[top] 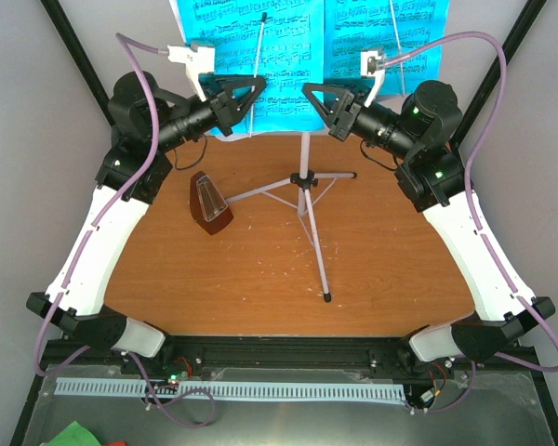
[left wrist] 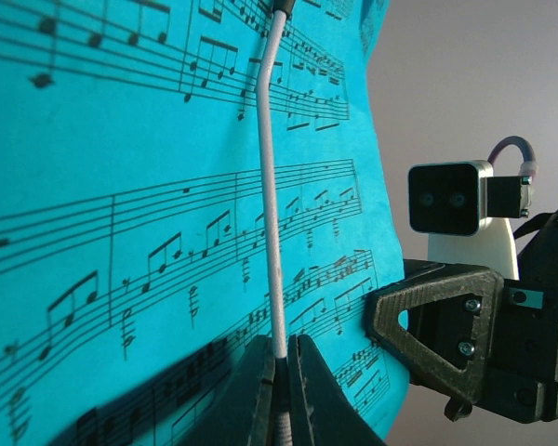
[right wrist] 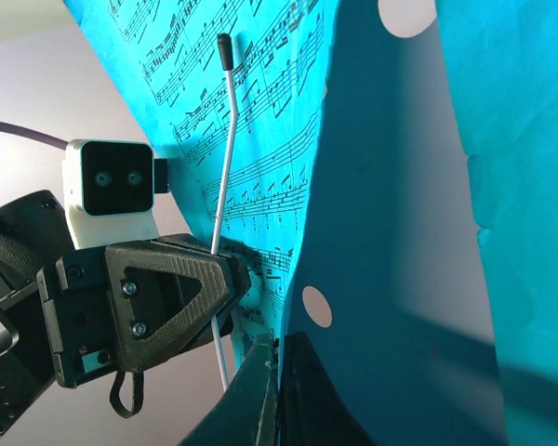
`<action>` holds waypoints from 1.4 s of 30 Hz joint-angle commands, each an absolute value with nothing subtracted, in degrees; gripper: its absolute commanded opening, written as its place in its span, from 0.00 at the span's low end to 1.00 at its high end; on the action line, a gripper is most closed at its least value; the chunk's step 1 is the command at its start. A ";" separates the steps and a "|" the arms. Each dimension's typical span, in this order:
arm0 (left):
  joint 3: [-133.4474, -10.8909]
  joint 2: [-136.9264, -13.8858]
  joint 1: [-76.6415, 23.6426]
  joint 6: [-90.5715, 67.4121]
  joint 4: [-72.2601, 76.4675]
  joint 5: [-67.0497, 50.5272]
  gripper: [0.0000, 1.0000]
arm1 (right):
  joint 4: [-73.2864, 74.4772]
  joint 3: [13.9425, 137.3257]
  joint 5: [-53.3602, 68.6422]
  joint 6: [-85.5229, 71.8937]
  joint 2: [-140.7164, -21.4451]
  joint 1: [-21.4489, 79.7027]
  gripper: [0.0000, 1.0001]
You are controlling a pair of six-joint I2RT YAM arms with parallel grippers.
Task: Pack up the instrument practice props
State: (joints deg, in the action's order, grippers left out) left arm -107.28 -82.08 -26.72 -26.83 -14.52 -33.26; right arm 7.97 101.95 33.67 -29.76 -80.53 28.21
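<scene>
- Clamping down hard, the left jaws are fully closed on the thin wire page holder (left wrist: 272,232) that runs up the front of the cyan sheet-music pages (left wrist: 121,186). Both fingers (left wrist: 256,400) squeeze it low down.
- Right jaws are pinched shut too, gripping the side edge of a cyan page, with a round hole (right wrist: 316,303) just above the tips.
- Both sets of jaws sit close together in front of the pages, facing each other, and they are not touching.
- Left arm (top: 93,242) rises from its base at the near-left corner and bends at the far left, and its forearm turns inward toward the pages. Right arm (top: 465,242) mirrors it on the other side.
- Music stand (top: 302,178) has its tripod planted mid-worktop (top: 260,269), and the pages are up at the far side.
- Metronome (top: 209,203) stands upright on the worktop, left of the tripod, just beside one leg tip.
</scene>
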 commanded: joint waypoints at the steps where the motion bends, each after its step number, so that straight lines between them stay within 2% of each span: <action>1: -104.07 -79.70 -27.21 -25.45 -7.07 -38.82 0.00 | 6.46 101.89 33.51 -28.05 -79.35 27.88 0.03; 12: -102.04 -78.97 -27.21 -24.61 -4.94 -39.64 0.00 | 6.55 101.03 35.14 -20.88 -75.80 27.89 0.03; 26: -101.77 -78.76 -27.24 -26.76 -3.07 -39.87 0.00 | 9.77 94.64 16.56 -8.94 -63.36 27.93 0.03; 30: -101.82 -78.56 -27.17 -27.45 -3.53 -37.76 0.00 | 8.26 92.19 19.17 -8.02 -59.86 27.95 0.03; 31: -101.86 -78.53 -27.24 -27.55 -3.79 -37.25 0.03 | 7.63 91.42 20.71 -8.02 -59.01 27.95 0.03; 32: -101.86 -78.47 -27.19 -27.59 -3.86 -36.97 0.11 | 6.70 90.62 22.23 -8.00 -58.25 27.93 0.03; 35: -101.61 -78.30 -27.16 -27.74 -3.85 -36.45 0.54 | 6.13 89.04 26.98 -8.07 -56.32 27.94 0.03; 38: -100.35 -77.29 -27.18 -26.76 -3.79 -35.99 0.83 | 6.24 87.62 31.96 -7.57 -54.61 27.94 0.03; 40: -98.43 -75.78 -27.20 -25.56 -3.07 -36.12 0.89 | 6.29 86.57 35.44 -7.48 -53.55 27.92 0.03; 42: -95.46 -73.81 -27.17 -24.71 -1.89 -37.25 0.91 | 6.42 85.31 37.78 -7.68 -52.37 27.94 0.03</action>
